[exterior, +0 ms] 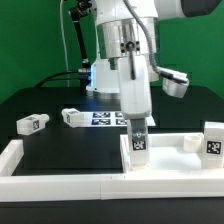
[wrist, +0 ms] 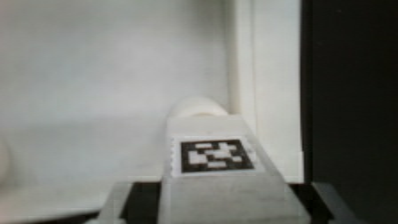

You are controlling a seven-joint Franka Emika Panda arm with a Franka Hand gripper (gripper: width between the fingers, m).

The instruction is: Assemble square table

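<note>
**Exterior view:** the pincer point(exterior: 138, 126) is closed narrowly on a leg point(exterior: 139, 143). It holds the leg upright, with its foot at the left corner of the tabletop point(exterior: 168, 152). The tabletop lies near and right on the black worktop point(exterior: 60, 150), tucked against the border strips point(exterior: 60, 182). A second leg point(exterior: 32, 123) and a third leg point(exterior: 72, 117) lie far left. A fourth leg point(exterior: 213, 140) stands at the right, and the marker board point(exterior: 105, 119) is behind.

**Wrist view:** the leg point(wrist: 217, 150) shows its tag square between the fingers point(wrist: 128, 203), over the pale tabletop point(wrist: 89, 90), with dark worktop point(wrist: 356, 100) beside the rim.

The step looks like seating the leg in the corner hole, so I would keep it plumb and turn it to screw it in. The strips hem in the near side, but there is open room to the far left.
</note>
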